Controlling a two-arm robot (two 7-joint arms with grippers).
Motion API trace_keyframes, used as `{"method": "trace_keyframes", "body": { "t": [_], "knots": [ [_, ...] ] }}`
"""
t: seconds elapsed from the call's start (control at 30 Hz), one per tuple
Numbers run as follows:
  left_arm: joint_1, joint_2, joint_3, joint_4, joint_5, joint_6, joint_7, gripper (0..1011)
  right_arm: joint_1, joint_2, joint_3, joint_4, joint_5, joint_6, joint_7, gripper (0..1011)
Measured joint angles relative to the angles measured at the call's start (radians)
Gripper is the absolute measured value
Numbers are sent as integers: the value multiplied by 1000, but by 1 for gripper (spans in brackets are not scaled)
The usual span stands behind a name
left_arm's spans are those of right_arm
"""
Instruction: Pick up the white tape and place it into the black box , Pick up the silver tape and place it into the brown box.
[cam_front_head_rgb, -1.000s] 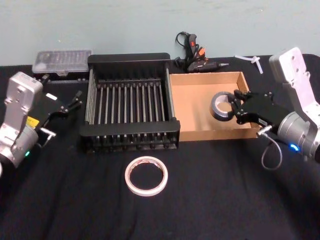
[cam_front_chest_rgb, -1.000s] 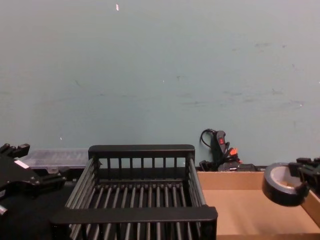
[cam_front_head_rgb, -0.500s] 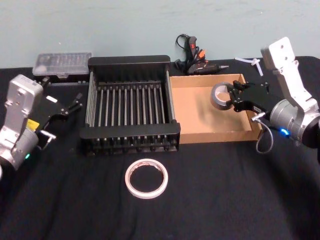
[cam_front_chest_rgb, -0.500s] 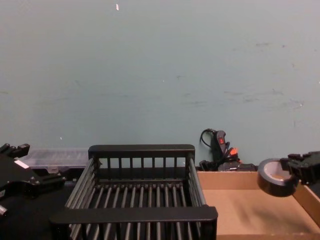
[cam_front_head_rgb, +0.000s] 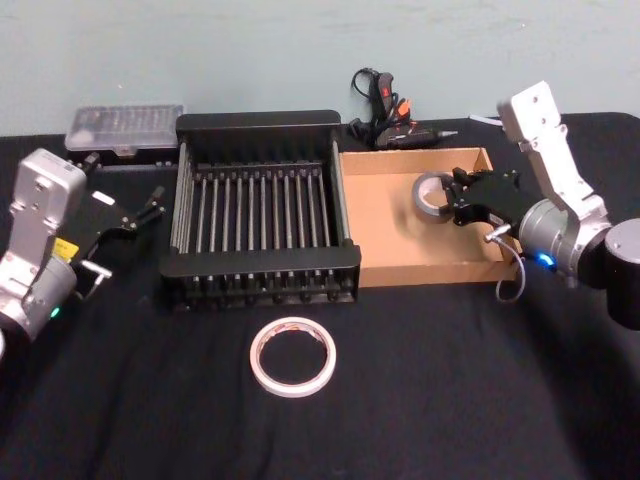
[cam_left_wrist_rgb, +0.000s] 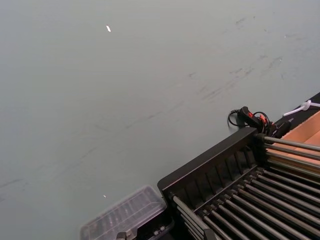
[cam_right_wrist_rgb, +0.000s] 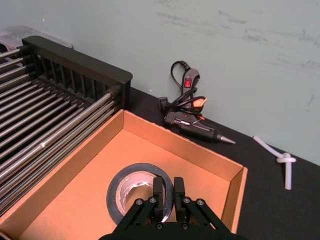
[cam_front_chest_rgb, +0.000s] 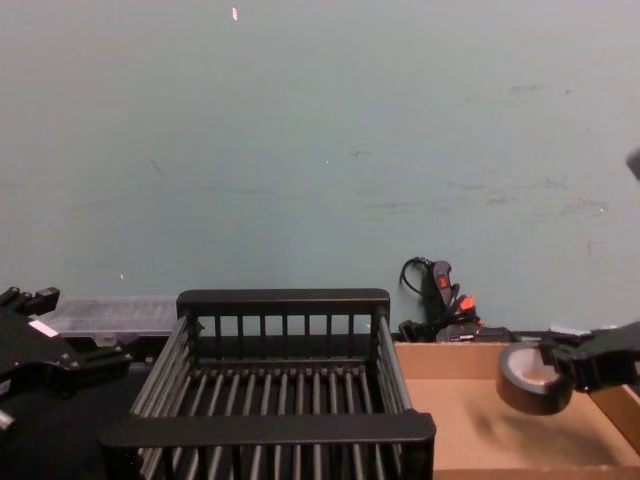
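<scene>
The right end effector (cam_front_head_rgb: 452, 201) is clamped on the wall of the silver tape (cam_front_head_rgb: 432, 194), one finger inside the core and one outside, holding the roll above the floor of the brown box (cam_front_head_rgb: 395, 232), toward its far right part; the chest view shows the roll (cam_front_chest_rgb: 527, 378) hanging clear of the cardboard, so the step in hand looks like the drop; to do it well, I judge the arm should lower until the roll is near the floor, keep it level and inside the walls, then part the fingers and lift straight up so the inner finger does not drag the roll out; the roll is small, thick and rigid, with a dark outer side and pale core; the box is shallow tan cardboard with low walls that could snag; the white tape (cam_front_head_rgb: 292, 354), a thin wide ring, lies flat on the black worktop (cam_front_head_rgb: 450, 400) in front of the slatted black box (cam_front_head_rgb: 262, 122); the left end effector (cam_front_head_rgb: 125, 215) sits parked with fingers apart, left of that crate.
</scene>
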Motion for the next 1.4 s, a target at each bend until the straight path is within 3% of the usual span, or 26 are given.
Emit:
{"method": "trace_keyframes", "body": {
  "t": [0.3,0.83,0.93,1.4],
  "knots": [
    [0,0,0,0,0,0,0,1002,20,-20,-7,56,-10,-4,5,132],
    [0,0,0,0,0,0,0,1001,25,-26,-12,67,-23,-4,3,137],
    [0,0,0,0,0,0,0,1001,25,-26,-11,67,-22,-3,3,183],
    [0,0,0,0,0,0,0,1001,24,-26,-10,67,-19,-2,3,651]
  ]
}}
